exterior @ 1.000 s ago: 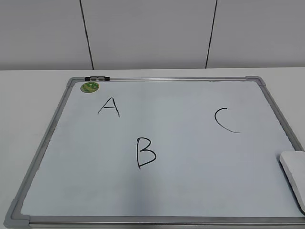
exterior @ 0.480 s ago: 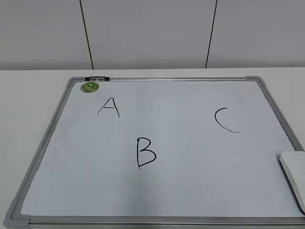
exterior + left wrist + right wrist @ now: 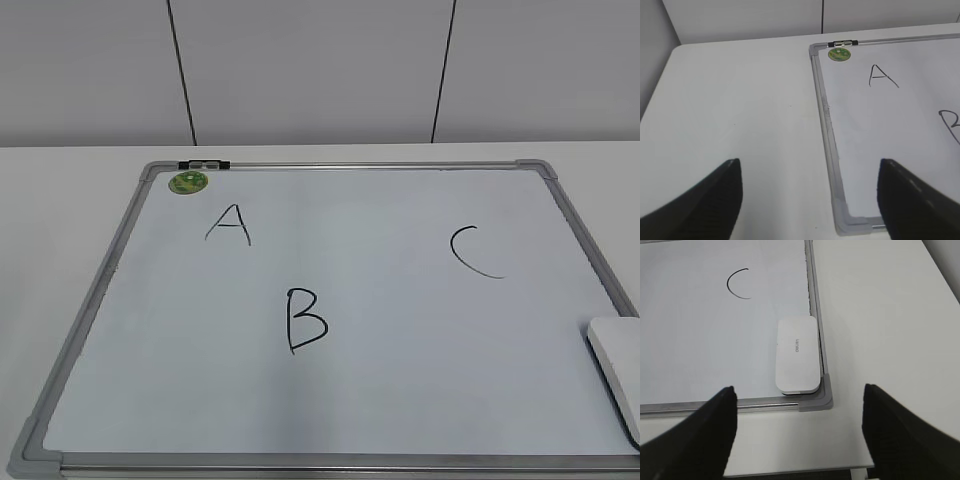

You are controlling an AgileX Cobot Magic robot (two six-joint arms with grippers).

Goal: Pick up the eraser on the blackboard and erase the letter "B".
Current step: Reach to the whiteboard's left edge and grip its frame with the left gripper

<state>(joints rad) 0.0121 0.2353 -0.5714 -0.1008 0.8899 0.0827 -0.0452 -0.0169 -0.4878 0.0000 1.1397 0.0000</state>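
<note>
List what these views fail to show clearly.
- eraser: exterior view's right edge cuts it off.
- letter "B": left wrist view's right edge cuts it.
- Print on the eraser, right wrist view: too small to read.
- green sticker: design too small.
- Both grippers: outside the exterior view.

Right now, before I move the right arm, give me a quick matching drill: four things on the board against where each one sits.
Things:
1. eraser
2. letter "B"
3. green sticker
4. letter "C"

Places, as the exterior view shows them:
a. far left corner of the blackboard
b. near right corner
c. right half, beyond the eraser
d. left of centre, nearer than the "A"

Pairs: 1-b, 2-d, 3-a, 4-c
</note>
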